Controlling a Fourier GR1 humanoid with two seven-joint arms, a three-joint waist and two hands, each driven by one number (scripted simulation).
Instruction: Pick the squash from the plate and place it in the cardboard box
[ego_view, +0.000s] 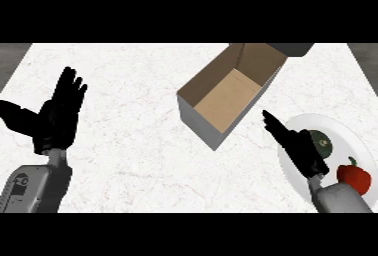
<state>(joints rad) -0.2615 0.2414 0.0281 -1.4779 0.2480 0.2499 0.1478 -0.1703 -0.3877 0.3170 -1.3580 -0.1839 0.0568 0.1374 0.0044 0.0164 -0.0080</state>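
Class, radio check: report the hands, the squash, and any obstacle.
Left hand open, resting. Right hand open beside squash on plate. Box open. Red pepper shares plate.

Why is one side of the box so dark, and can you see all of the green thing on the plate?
In the head view, the cardboard box has a grey shaded outer wall and a brighter brown inside; also in the head view, the right hand covers part of the dark green squash on the white plate.

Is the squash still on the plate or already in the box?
On the plate: the dark green squash lies on the white plate; the cardboard box shows only its bare floor.
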